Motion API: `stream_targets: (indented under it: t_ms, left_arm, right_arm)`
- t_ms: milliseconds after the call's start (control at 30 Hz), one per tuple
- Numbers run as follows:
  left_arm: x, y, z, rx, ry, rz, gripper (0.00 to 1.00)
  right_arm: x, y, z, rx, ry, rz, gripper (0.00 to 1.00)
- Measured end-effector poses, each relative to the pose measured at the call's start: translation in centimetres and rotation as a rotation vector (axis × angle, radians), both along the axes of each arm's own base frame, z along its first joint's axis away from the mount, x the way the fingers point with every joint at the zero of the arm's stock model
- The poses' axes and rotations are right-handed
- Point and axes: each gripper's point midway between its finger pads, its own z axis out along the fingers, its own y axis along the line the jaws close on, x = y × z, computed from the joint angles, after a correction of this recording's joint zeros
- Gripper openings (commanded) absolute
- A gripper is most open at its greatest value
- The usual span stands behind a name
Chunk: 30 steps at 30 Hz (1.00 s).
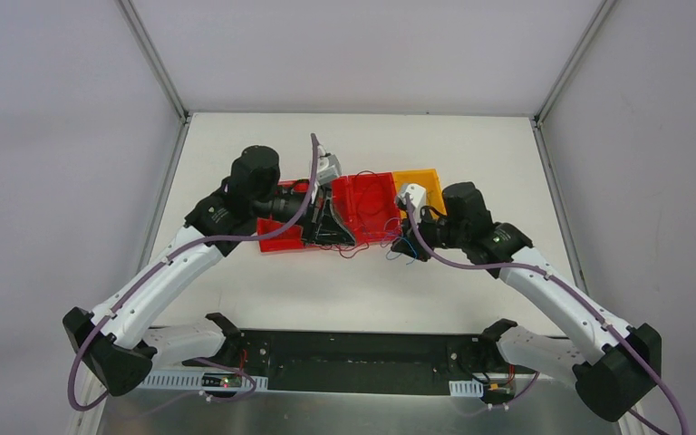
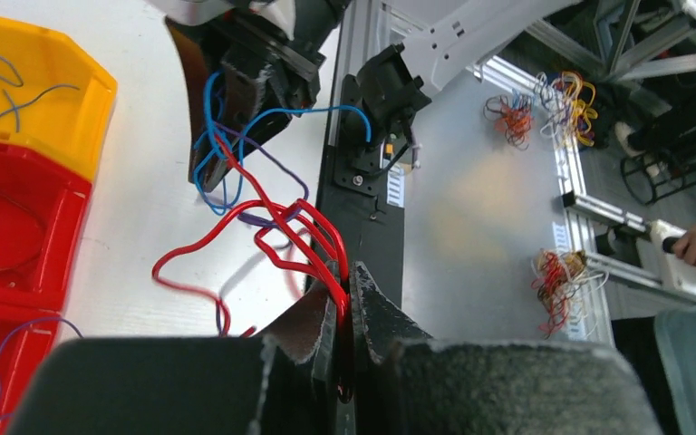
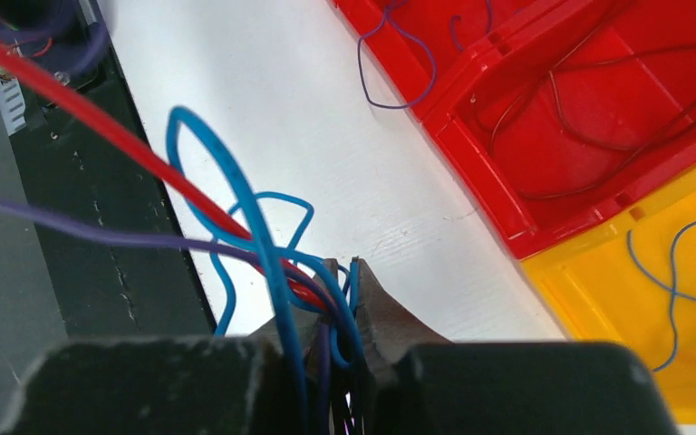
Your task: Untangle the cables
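Note:
The cables are a small tangle of thin red, blue and purple wires (image 1: 367,251), stretched well above the white table between my two grippers. My left gripper (image 2: 352,277) is shut on a bundle of red wire loops (image 2: 281,227); in the top view it (image 1: 333,234) sits at the front of the red bins. My right gripper (image 3: 345,265) is shut on blue, purple and red wires (image 3: 263,240); in the top view it (image 1: 406,246) sits just right of the tangle. The left wrist view shows the right gripper (image 2: 213,168) holding the blue wire end.
Three red bins (image 1: 367,207) (image 1: 279,240) and an orange-yellow bin (image 1: 420,181) stand side by side behind the grippers, with loose single wires inside (image 3: 598,118) (image 3: 680,263). The black base plate (image 1: 353,362) lies at the near edge. Other wire bundles (image 2: 557,290) lie beyond the table.

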Motion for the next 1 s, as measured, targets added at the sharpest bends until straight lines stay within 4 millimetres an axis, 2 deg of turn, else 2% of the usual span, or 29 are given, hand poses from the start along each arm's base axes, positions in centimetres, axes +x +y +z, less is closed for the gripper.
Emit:
stream_targets:
  t_ms: [100,267,433,567,633,700,733,833,933,1000]
  left_arm:
    - [1.0,0.5,0.9,-0.002,0.031,0.036,0.00]
    - [2.7,1.5,2.3,-0.009,0.079,0.097,0.00]
    - [4.3,2.4,4.8,-0.041,0.090,0.138,0.00]
    - [5.0,2.6,5.8,-0.056,0.105,0.155,0.00]
    - [5.7,3.1,6.8,-0.078,0.098,0.185,0.00]
    - [6.7,3.7,8.8,-0.129,0.067,0.217,0.00]
    - [7.3,4.2,10.3,-0.165,0.038,0.236,0.00]
    - [8.8,5.6,14.3,-0.256,-0.047,0.289,0.00]
    - [9.5,6.4,17.2,-0.314,-0.120,0.306,0.00]
    - [9.8,6.5,18.2,-0.331,-0.148,0.302,0.00]
  right_arm:
    - [0.4,-0.2,0.4,0.016,-0.028,0.023,0.00]
    - [1.2,-2.0,-0.2,0.010,-0.086,0.031,0.00]
    - [1.8,-5.6,-2.5,-0.040,-0.126,-0.007,0.00]
    - [2.2,-8.4,-3.7,-0.085,-0.141,-0.043,0.00]
    - [2.0,-10.2,-5.3,-0.129,-0.104,-0.075,0.00]
    - [0.9,-12.8,-8.1,-0.221,-0.025,-0.129,0.00]
    - [-0.3,-14.2,-10.0,-0.280,0.043,-0.144,0.00]
    - [-2.5,-17.0,-12.8,-0.366,0.167,-0.184,0.00]
    - [-3.5,-18.6,-13.6,-0.404,0.216,-0.201,0.00]
    - [-3.6,-19.2,-13.8,-0.417,0.226,-0.208,0.00]
